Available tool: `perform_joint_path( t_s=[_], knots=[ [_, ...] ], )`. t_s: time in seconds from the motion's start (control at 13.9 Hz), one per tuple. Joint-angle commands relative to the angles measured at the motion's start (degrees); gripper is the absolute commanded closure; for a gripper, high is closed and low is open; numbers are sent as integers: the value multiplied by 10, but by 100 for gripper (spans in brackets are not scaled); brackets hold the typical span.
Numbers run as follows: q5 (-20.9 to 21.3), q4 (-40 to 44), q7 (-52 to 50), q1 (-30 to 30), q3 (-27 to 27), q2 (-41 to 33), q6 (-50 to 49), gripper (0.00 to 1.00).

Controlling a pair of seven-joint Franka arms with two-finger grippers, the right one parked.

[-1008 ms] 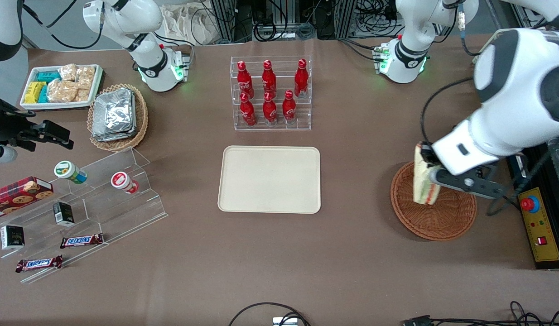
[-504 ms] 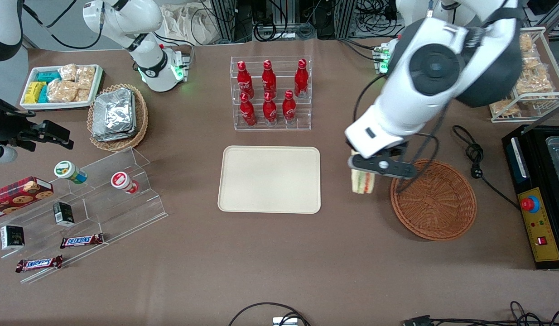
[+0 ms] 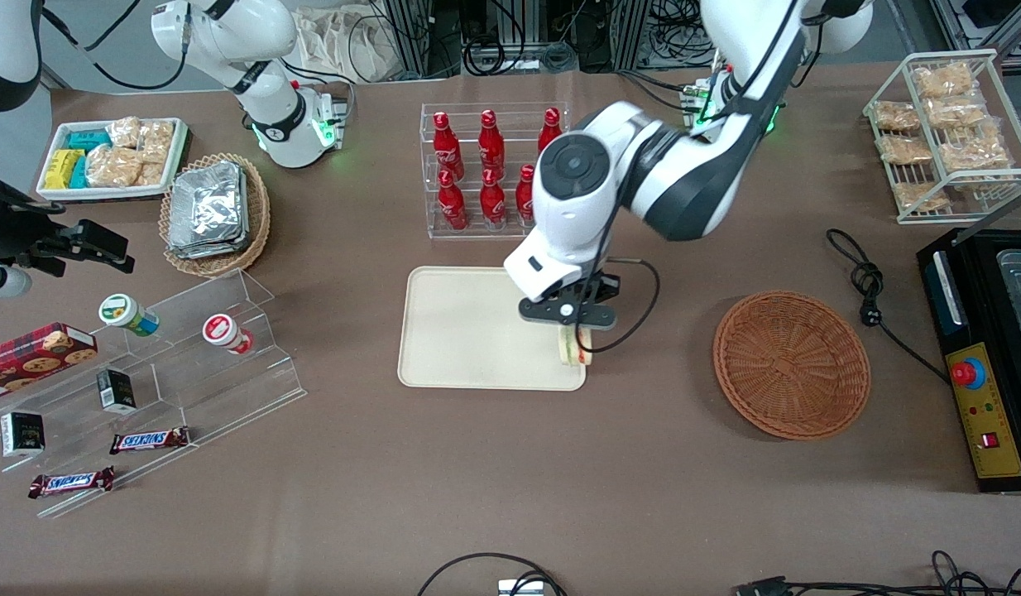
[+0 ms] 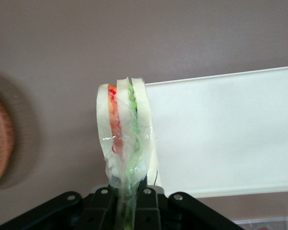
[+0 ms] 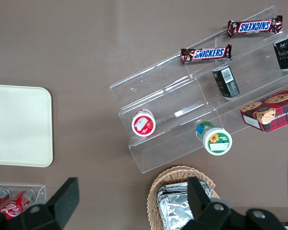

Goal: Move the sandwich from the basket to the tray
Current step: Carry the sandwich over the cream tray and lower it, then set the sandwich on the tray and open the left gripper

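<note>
The wrapped sandwich point(image 3: 573, 348), pale bread with an orange and green filling, hangs edge-down with my left gripper point(image 3: 570, 326) shut on it. It hovers over the corner of the cream tray point(image 3: 461, 331) that lies nearest the front camera and toward the working arm's end. In the left wrist view the sandwich point(image 4: 127, 129) sticks out from between the black fingers point(image 4: 102, 201) of the gripper point(image 4: 127, 199), over the rim of the tray point(image 4: 225, 134). The round wicker basket point(image 3: 792, 364) stands beside the tray toward the working arm's end, with nothing in it; its edge point(image 4: 0, 139) shows in the wrist view.
A clear rack of red bottles point(image 3: 494, 170) stands just farther from the camera than the tray. Toward the parked arm's end are an acrylic step stand point(image 3: 229, 372) with snacks, an oval basket of foil packs point(image 3: 215, 213) and a white snack tray point(image 3: 113, 157). A black cable point(image 3: 862, 273) lies near the basket.
My left gripper has carried the sandwich out of the basket and sideways across the table until it is over the tray's corner. The basket is left with nothing in it.
</note>
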State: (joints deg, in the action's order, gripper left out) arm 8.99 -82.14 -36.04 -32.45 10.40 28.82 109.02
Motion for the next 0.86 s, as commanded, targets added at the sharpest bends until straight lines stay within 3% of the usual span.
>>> perform_joint_path(
  t_s=[0.0, 0.43, 0.79],
  knots=[
    [33, -84, -40, -4, 7, -6, 92, 100],
    [83, -104, -86, -31, 8, 51, 136, 100],
    [85, -151, -104, -31, 12, 61, 226, 100]
  ],
)
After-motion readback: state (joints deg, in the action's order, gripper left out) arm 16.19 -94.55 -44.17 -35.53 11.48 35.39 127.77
